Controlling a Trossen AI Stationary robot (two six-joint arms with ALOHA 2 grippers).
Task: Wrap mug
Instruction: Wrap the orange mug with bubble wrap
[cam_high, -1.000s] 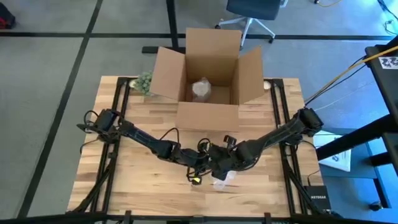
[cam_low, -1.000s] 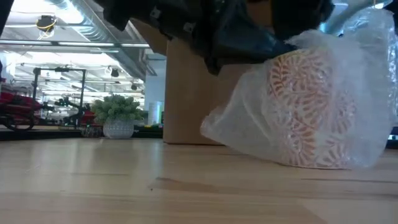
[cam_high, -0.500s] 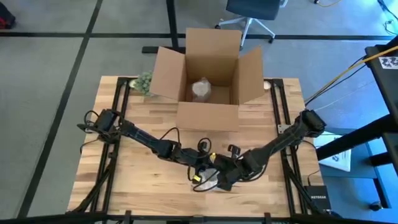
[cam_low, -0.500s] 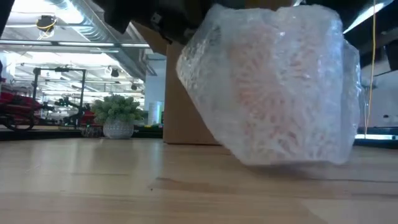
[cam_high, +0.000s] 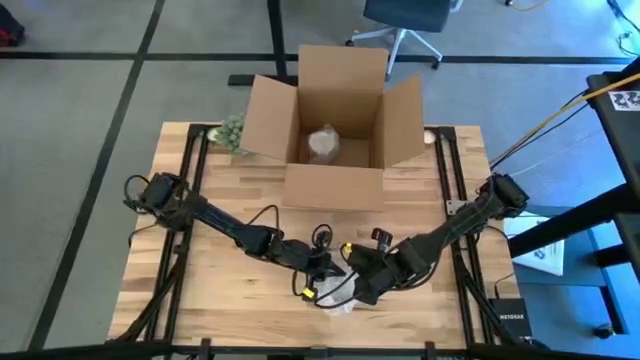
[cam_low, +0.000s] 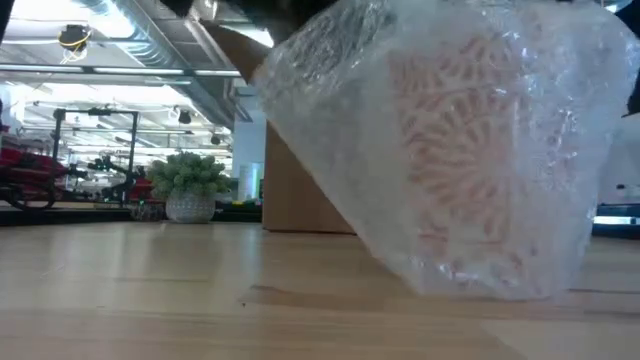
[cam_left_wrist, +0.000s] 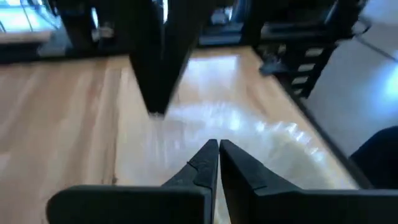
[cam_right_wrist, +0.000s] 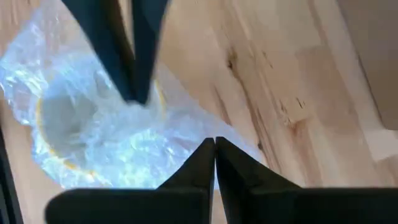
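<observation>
The mug (cam_low: 470, 160), white with an orange pattern, sits inside clear bubble wrap (cam_low: 340, 130) close to the table's near edge, filling the low view. From above, the bundle (cam_high: 335, 300) shows between both arms. My left gripper (cam_high: 318, 287) and my right gripper (cam_high: 350, 283) meet over it, both shut. In the right wrist view the wrapped mug (cam_right_wrist: 68, 124) lies under the shut fingers (cam_right_wrist: 205, 158), its rim showing through the wrap. Whether the bundle's underside touches the table I cannot tell. My left gripper pinches the bubble wrap (cam_left_wrist: 205, 121) between its two fingers, from above and slanting in from the table's left, at the top of the bundle beside the mug's rim (cam_right_wrist: 134, 93). How many layers it holds does not show. My right gripper pinches the wrap's edge (cam_right_wrist: 193, 134) between its fingertips, slanting down from the table's right. The wrap spreads away from the fingers over the mug. The mug hangs or rests below the fingers.
An open cardboard box (cam_high: 335, 125) stands at the table's far middle with a wrapped item (cam_high: 323, 143) inside. A small potted plant (cam_high: 231, 132) stands left of the box. Bare wood (cam_high: 230, 290) lies left and right of the arms.
Both grippers have gone toward the table's near edge, taking the bundle with them. The wrap still covers the mug's near face. The bundle has turned and come closer to the low camera.
</observation>
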